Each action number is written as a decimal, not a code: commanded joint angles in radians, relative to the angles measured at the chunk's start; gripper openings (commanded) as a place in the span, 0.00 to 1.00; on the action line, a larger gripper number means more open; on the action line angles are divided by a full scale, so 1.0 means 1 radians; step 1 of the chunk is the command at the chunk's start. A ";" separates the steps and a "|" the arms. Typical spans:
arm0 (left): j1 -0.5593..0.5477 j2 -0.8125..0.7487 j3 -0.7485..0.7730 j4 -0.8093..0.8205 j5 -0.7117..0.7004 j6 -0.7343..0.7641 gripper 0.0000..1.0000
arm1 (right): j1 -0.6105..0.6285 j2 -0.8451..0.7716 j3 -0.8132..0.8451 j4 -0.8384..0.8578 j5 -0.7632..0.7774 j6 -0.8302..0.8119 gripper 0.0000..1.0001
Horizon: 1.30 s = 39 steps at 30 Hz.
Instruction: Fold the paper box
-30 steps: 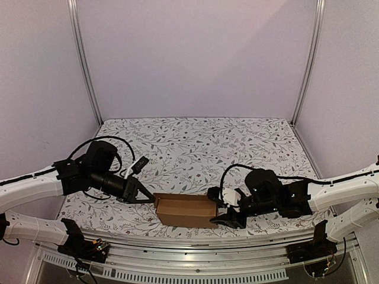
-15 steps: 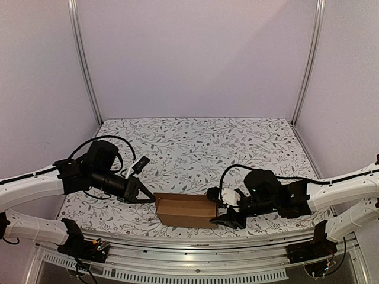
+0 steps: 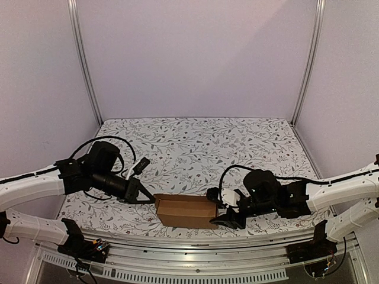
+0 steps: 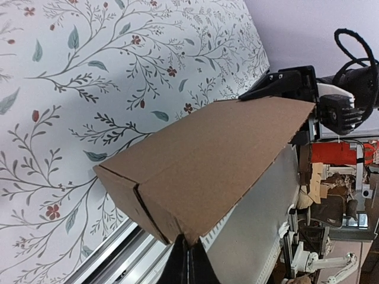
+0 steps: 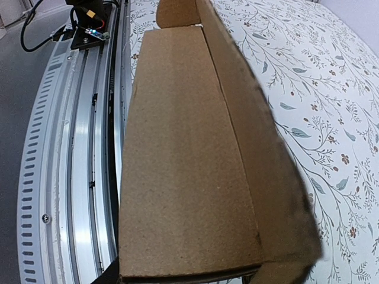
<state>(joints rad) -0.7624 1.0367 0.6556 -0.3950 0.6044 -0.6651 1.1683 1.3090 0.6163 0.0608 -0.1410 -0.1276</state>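
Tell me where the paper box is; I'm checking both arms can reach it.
In the top view the paper box is centrally near the table's front edge, its ends flanked by the left gripper and the right gripper.

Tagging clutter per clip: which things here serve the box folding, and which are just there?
Job: paper box; left gripper, shut at one end of it; right gripper, clasping the other end.
Just there: flowered table cover; metal rail along the near edge.

paper box [image 3: 185, 211] | plain brown cardboard, formed into an oblong | held up off the table, long axis left-right, seam along top | near front edge of worktop [image 3: 195, 142]
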 commanded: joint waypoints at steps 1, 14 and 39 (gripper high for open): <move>-0.020 0.021 0.028 -0.044 -0.031 0.042 0.01 | -0.005 0.002 0.028 0.028 0.000 0.014 0.41; -0.051 0.054 0.030 -0.032 -0.048 0.045 0.00 | -0.006 0.011 0.027 0.042 0.007 0.022 0.41; -0.138 0.126 0.017 -0.065 -0.199 0.041 0.00 | -0.016 0.174 -0.073 0.327 0.098 0.061 0.44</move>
<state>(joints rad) -0.8646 1.1492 0.6712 -0.4564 0.4065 -0.6357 1.1633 1.4704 0.5568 0.3107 -0.0757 -0.0708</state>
